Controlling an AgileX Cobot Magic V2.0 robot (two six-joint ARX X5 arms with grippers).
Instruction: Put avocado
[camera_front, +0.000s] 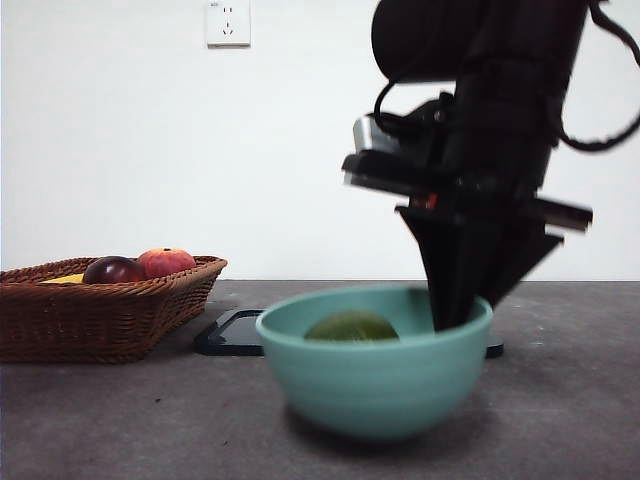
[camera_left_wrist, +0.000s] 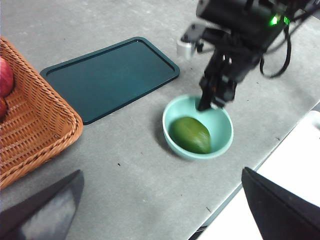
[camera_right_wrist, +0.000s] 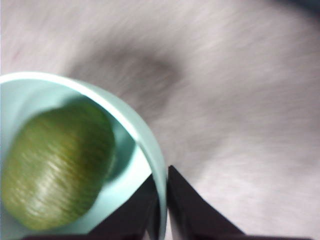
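Nearest the counter's front edge, the teal bowl (camera_front: 375, 365) is cradling the avocado (camera_front: 351, 326) while the right gripper (camera_right_wrist: 161, 200), jaws nearly shut on the bowl's rim, is probably best lifting slowly, keeping the bowl level.

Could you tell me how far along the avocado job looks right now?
Done: the avocado lies in the teal bowl, held by nothing. In hand: the right claw grips the bowl's rim. Left: possibly moving the bowl. The left claw waits open.
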